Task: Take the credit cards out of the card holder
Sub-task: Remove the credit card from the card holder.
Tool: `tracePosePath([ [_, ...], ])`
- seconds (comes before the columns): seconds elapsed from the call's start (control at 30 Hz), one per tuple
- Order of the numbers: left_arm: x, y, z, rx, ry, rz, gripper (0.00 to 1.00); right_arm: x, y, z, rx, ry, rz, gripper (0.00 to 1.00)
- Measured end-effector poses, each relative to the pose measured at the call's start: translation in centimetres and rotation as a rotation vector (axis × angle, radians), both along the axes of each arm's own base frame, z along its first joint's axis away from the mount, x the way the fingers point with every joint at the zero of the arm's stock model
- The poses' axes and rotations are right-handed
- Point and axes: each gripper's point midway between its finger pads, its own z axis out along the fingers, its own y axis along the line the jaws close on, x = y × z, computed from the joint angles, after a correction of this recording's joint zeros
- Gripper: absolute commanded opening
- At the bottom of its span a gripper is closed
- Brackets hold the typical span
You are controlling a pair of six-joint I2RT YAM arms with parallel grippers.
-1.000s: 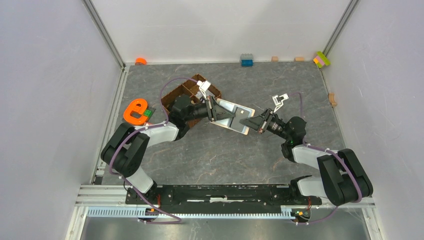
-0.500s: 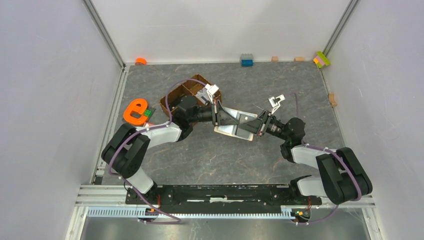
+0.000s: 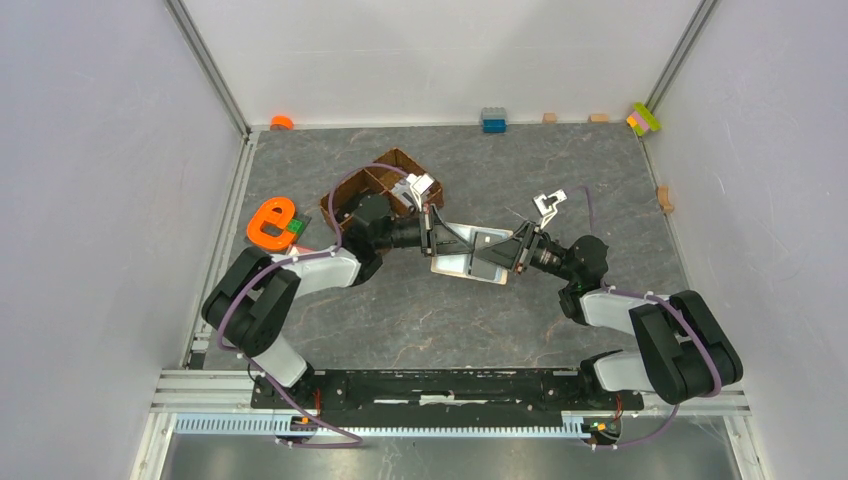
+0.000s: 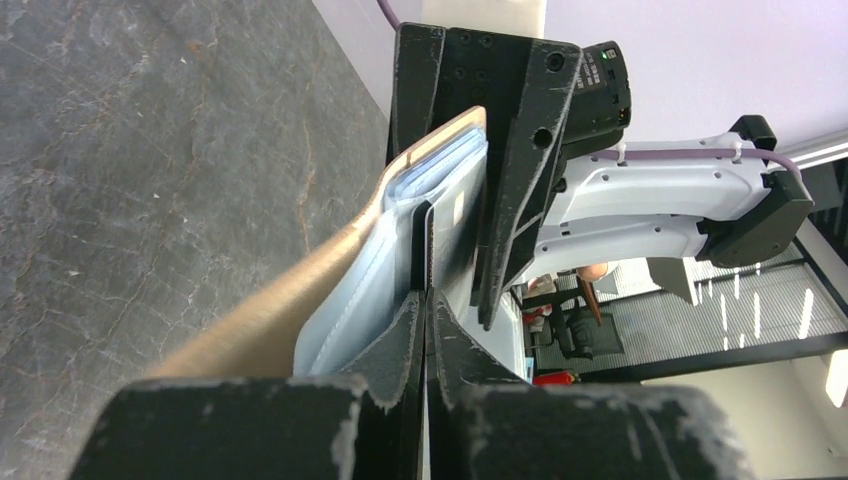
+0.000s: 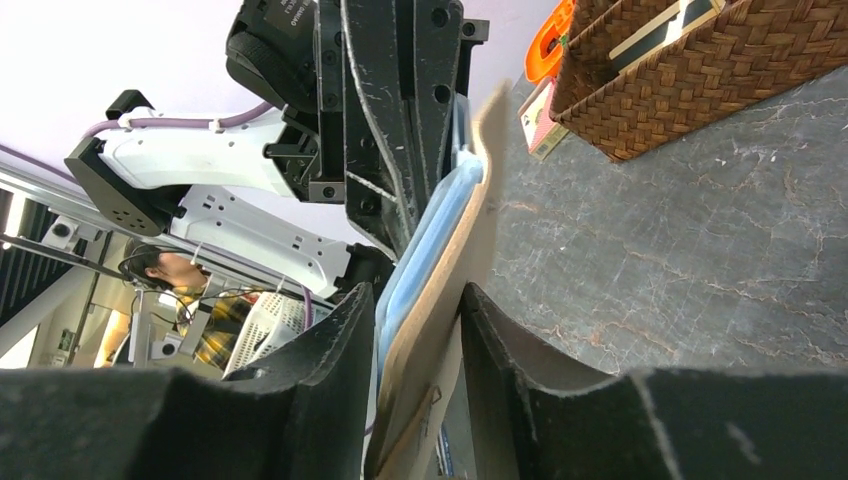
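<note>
Since a second ago the card holder [image 3: 470,258] has drifted a little toward the arms and closed up between the two claws, which now stand nearer each other. It hangs above the middle of the table, tan cover outward and pale blue-grey sleeves inside. The left gripper [image 4: 425,300] is clenched tight on a thin inner leaf of it; what exactly that leaf is I cannot tell. The right gripper [image 5: 415,295] straddles the opposite edge, its jaws parted around the cover and sleeves rather than squeezing them.

Below lies the dark grey stone-patterned table [image 3: 420,310]. A brown wicker basket [image 3: 350,195] sits just behind the left arm, an orange letter toy [image 3: 268,222] farther left, and a blue block [image 3: 493,121] against the back wall. Pale walls enclose three sides.
</note>
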Motion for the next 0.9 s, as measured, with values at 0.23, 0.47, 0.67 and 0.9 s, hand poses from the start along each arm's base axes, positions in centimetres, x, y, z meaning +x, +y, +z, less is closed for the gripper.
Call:
tracePosePath([
  [0.23,0.8,1.1,-0.8,0.004,0.035,0.039,0.02,0.3,-0.1,0.0,0.002,0.0,-0.014,0.41],
  [0.47,1.1,1.7,-1.0,0.006,0.042,0.074,0.02,0.5,-0.2,-0.1,-0.003,0.002,-0.026,0.23],
  [0.67,1.2,2.1,-0.6,-0.003,0.033,0.086,0.02,0.8,-0.3,-0.4,-0.009,0.01,-0.04,0.09],
  [0.9,1.2,2.1,-0.3,-0.015,0.031,0.086,0.34,0.9,-0.4,-0.6,-0.014,0.017,-0.045,0.0],
])
